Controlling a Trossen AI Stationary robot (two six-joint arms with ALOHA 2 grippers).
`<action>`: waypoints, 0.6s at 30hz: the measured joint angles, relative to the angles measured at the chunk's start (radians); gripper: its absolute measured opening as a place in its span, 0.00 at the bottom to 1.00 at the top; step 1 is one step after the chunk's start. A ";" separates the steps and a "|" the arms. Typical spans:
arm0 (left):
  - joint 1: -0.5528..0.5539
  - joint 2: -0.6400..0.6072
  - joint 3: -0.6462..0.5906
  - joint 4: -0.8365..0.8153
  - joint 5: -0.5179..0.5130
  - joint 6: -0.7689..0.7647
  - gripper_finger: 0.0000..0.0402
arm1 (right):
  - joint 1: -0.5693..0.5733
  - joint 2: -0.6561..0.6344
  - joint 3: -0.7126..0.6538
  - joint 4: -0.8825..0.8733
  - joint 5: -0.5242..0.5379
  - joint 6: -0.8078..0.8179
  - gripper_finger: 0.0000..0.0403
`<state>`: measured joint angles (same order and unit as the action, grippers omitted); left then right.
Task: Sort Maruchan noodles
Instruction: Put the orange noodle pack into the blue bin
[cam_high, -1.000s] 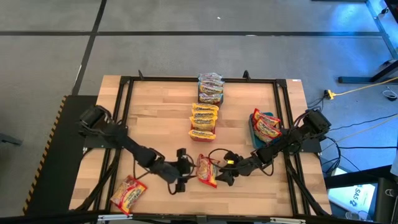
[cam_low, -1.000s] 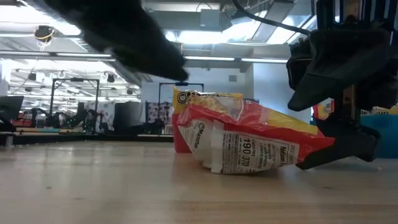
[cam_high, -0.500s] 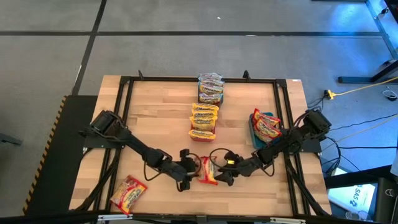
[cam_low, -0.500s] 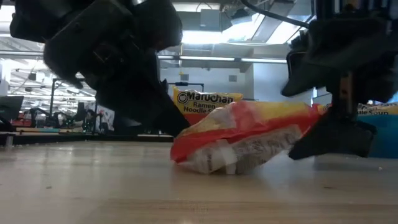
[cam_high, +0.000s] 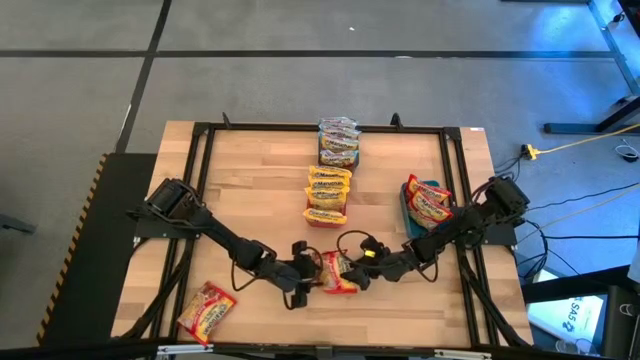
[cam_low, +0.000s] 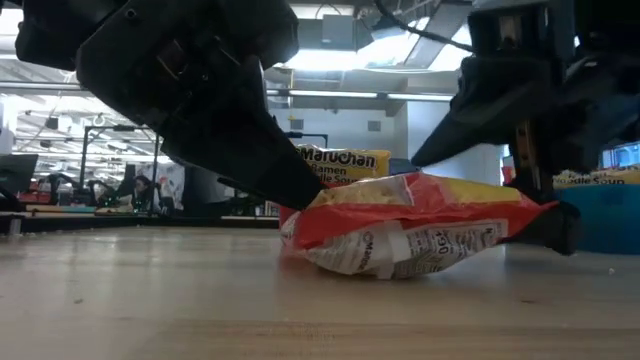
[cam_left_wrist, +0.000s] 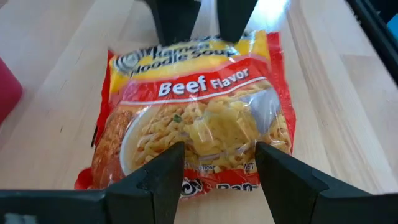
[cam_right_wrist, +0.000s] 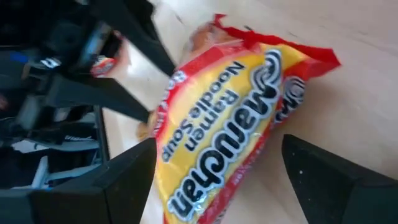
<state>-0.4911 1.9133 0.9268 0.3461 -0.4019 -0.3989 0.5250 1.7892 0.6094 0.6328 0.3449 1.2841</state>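
High view has the beef ramen packet (cam_high: 338, 274) lying on the surface (cam_high: 250, 200) right between the left tool (cam_high: 309, 274) and right tool (cam_high: 356, 277), both with fingers spread apart around its ends, neither really clamping it.
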 joint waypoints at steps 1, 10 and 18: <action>0.000 0.000 0.000 0.007 0.000 0.004 0.48 | -0.005 0.008 0.000 0.003 -0.005 0.003 0.78; -0.002 0.012 0.001 0.011 0.003 0.008 0.48 | -0.057 0.086 0.082 -0.002 -0.123 0.001 0.78; 0.005 0.082 0.002 0.078 0.027 -0.009 0.48 | -0.104 0.101 0.122 -0.015 -0.148 -0.070 0.78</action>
<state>-0.4865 1.9957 0.9286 0.4240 -0.3752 -0.4080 0.4211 1.8902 0.7310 0.6178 0.1968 1.2139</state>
